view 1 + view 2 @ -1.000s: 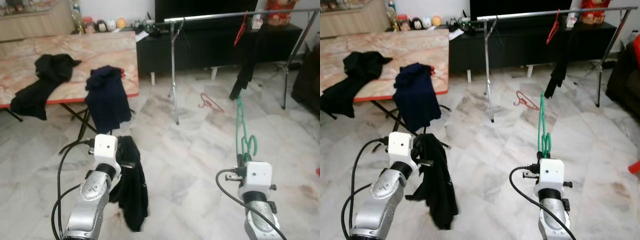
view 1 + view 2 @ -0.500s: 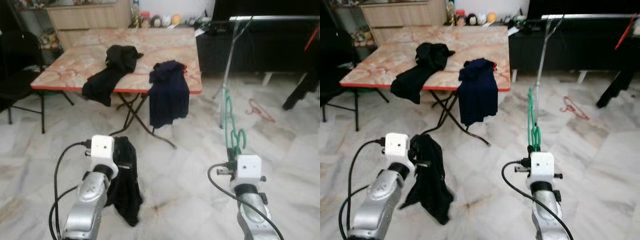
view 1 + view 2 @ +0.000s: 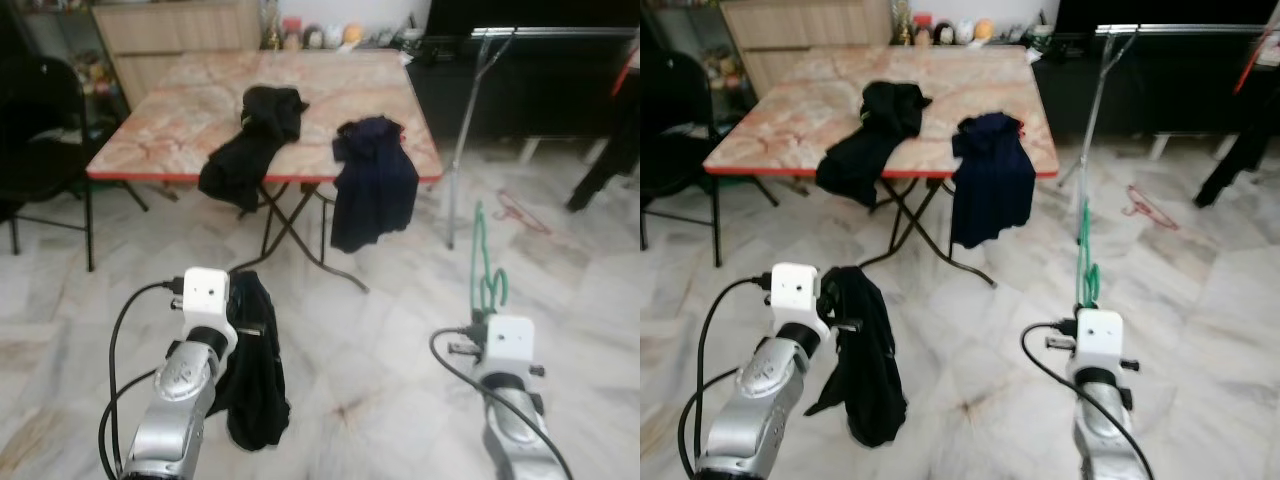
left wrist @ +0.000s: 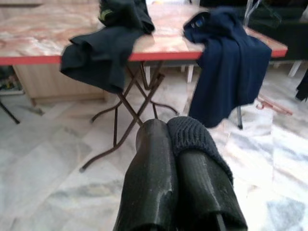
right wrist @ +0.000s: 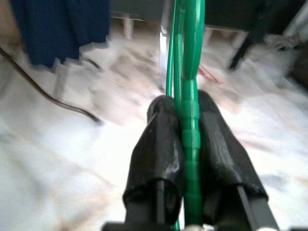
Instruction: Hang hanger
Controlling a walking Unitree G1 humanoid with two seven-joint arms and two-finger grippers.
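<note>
Folding table (image 3: 180,110), marble-pattern top, red edge, crossed metal legs, on pale marble floor (image 3: 380,330). Black garment (image 3: 255,140) bunched on the top, hanging over the near edge. Navy garment (image 3: 373,190) draped over the near edge beside it, apart from the black one. Black chair (image 3: 40,160) just beside the table. Wooden cabinet (image 3: 180,35) behind. Small figurines (image 3: 965,30) in a row past the table's far edge, detail blurred. Red hanger (image 3: 520,212) lying on the floor.
</note>
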